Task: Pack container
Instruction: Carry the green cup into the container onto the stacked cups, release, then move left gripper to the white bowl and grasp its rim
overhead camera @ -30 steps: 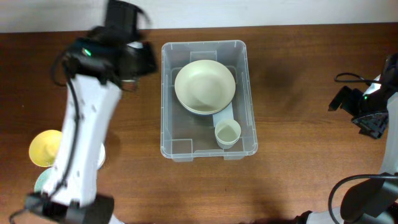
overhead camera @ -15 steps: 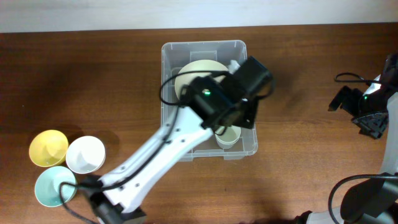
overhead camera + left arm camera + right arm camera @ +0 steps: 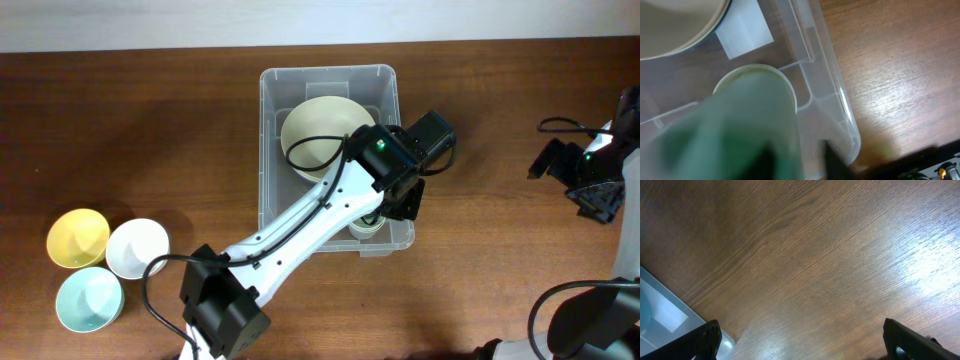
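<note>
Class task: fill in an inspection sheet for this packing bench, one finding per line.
Surface: brown wooden table.
Job's things: clear container mid-table, holding a large cream bowl and a small cup.
Still to pack: yellow bowl, white bowl and pale blue bowl grouped outside the container, on the left arm's side.
Grippers: left gripper over the cup, opening unclear; right gripper open, empty, over the table.
Cables: black cable beside the right arm.
Surroundings: pale strip beyond the far edge.
</note>
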